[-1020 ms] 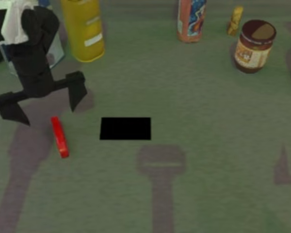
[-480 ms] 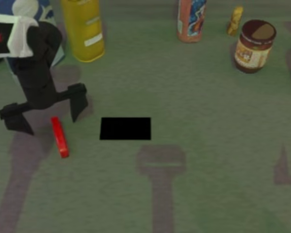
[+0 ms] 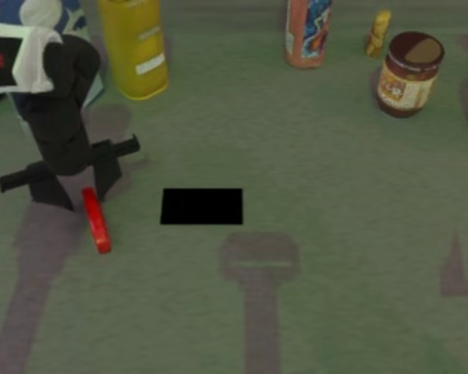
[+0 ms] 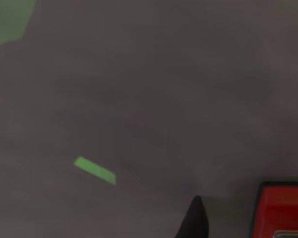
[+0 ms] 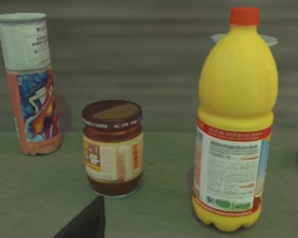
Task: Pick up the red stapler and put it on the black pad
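Along the far edge of the green table stand several closed containers: a yellow canister toward the left, an orange printed can past the middle, and a brown-lidded jar nearer the right edge. What they hold cannot be made out, apart from the dark filling showing through the jar's glass.

The left gripper is low over the table near the left edge, its two black fingers spread apart with one on either side of the far end of the red stapler. The fingers are narrowly parted around that end; whether they touch it cannot be told. The stapler lies flat on the table, its long side running roughly front to back, just left of the black pad and not touching it. The pad lies flat near the table's middle with nothing on it.

The left wrist view shows mostly shadowed table, with one dark fingertip and a corner of the red stapler beside it.

The right wrist view alone shows a yellow bottle with a red cap, standing beside the jar and the printed can. The right gripper is seen only as one dark fingertip, so its opening cannot be told.
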Available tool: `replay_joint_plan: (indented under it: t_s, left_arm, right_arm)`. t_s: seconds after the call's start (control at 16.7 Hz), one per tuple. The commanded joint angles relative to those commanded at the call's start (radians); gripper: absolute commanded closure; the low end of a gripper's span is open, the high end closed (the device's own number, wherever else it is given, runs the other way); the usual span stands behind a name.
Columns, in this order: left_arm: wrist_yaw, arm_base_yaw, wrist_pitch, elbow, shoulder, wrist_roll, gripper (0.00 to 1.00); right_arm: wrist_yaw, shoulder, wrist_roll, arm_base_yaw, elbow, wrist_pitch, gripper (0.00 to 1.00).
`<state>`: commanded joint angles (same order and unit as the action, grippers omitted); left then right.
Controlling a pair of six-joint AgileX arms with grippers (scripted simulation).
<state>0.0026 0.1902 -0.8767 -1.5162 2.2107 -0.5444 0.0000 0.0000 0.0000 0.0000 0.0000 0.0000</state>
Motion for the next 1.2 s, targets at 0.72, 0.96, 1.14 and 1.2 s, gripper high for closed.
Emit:
replay_joint_plan:
  t_s: [0.72, 0.96, 1.14, 1.2]
  left_arm:
    - [0.000, -0.001, 0.000, -0.001, -0.001, 0.001, 1.00]
    - [0.000, -0.003, -0.076, -0.061, -0.021, 0.000, 1.00]
    - [-0.001, -0.011, -0.223, -0.149, -0.060, -0.003, 1.00]
    - [-0.001, -0.014, -0.269, -0.177, -0.074, -0.004, 1.00]
  right_arm:
    - [0.000, 0.000, 0.000, 0.000, 0.000, 0.000, 0.00]
    - [0.000, 0.000, 0.000, 0.000, 0.000, 0.000, 0.00]
    - [0.000, 0.000, 0.000, 0.000, 0.000, 0.000, 0.00]
    - [0.000, 0.000, 0.000, 0.000, 0.000, 0.000, 0.00]
